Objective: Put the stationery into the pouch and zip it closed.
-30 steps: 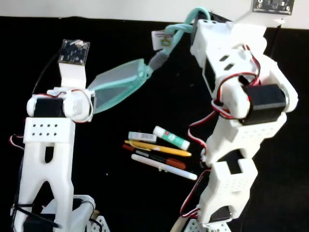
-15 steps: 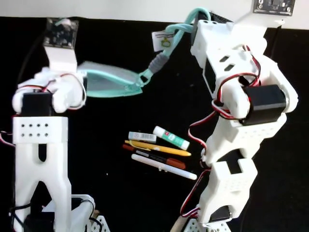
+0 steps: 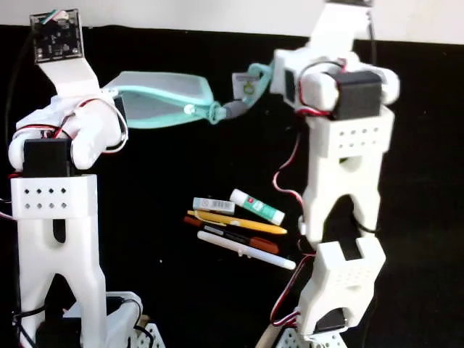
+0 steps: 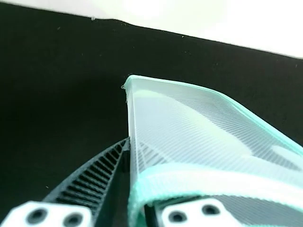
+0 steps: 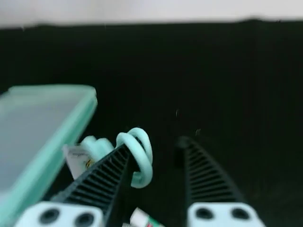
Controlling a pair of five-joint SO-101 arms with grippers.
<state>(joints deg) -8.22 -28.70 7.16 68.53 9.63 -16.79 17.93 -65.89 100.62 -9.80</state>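
My left claw point(image 4: 127, 150): ribbed black fingers point(image 4: 94, 176) clamped on the pouch point(image 4: 189, 127).
Pouch: mint, translucent, fine-ribbed plastic, held aloft.
Stationery point(image 3: 239, 230): slim pens and a glue stick, below the pouch on the black table point(image 3: 145, 217).
My right claw point(image 5: 156, 151): partly open; the pouch's looped cord point(image 5: 141, 158) lies against one finger.

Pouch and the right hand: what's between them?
A mint cord with a small tag runs from the pouch to the right hand, in the high view.

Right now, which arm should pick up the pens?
The right one. Its jaws stand open, with the loop by one, and the pens lie nearer its base. The left jaws are shut on the pouch, holding it up.
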